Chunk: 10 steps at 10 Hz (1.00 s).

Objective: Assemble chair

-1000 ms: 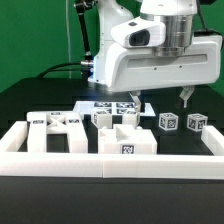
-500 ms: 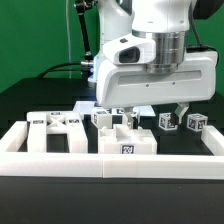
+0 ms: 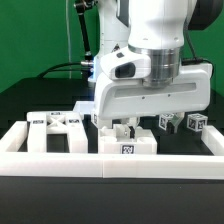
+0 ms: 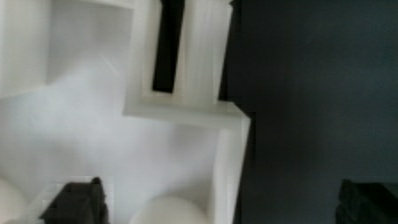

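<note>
The chair lies in loose white tagged pieces. A blocky stepped piece sits just behind the front rail, and my gripper hangs low right over it, open and empty. In the wrist view the same piece fills the space under one dark fingertip, with its long edge running between the fingers. The other fingertip is over bare black table. A framed chair piece lies at the exterior view's left. Two small tagged blocks stand at the right.
A long low white border rail runs along the front and up both sides. The marker board lies behind the pieces, mostly hidden by the arm. A green backdrop stands behind the table.
The gripper has come down and toward the exterior view's left, from above the small blocks to low over the stepped piece. Its jaws stayed wide apart. No piece has moved.
</note>
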Each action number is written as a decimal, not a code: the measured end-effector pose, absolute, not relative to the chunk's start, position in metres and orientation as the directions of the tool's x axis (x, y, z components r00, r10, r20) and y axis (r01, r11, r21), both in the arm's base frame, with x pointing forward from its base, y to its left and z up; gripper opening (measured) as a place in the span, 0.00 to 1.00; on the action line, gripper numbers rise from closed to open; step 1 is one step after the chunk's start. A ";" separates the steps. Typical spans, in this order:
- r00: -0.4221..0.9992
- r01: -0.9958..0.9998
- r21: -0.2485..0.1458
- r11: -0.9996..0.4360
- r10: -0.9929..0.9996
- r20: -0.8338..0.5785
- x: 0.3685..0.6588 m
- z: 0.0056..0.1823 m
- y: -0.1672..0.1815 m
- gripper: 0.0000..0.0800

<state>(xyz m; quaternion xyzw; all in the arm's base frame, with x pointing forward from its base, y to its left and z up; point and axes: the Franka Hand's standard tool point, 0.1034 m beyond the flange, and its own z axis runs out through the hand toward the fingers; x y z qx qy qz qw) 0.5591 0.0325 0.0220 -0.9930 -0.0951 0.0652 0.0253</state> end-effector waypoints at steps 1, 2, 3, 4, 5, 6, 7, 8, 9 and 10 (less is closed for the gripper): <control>0.973 0.186 -0.064 -0.980 0.193 -0.130 0.558 0.018 0.033 0.81; 0.972 0.186 -0.065 -0.980 0.193 -0.134 0.557 0.015 0.033 0.77; 0.971 0.186 -0.066 -0.980 0.193 -0.139 0.555 0.013 0.033 0.77; 0.971 0.186 -0.066 -0.980 0.194 -0.140 0.554 0.012 0.033 0.55; 0.971 0.187 -0.066 -0.980 0.194 -0.140 0.554 0.012 0.033 0.55; 0.971 0.187 -0.066 -0.980 0.195 -0.141 0.554 0.012 0.033 0.32; 0.971 0.187 -0.066 -0.980 0.195 -0.141 0.554 0.012 0.034 0.16; 0.971 0.187 -0.066 -0.980 0.195 -0.140 0.554 0.012 0.034 0.16; 0.971 0.188 -0.066 -0.980 0.195 -0.139 0.555 0.013 0.034 0.04; 0.971 0.188 -0.066 -0.980 0.195 -0.139 0.555 0.013 0.034 0.04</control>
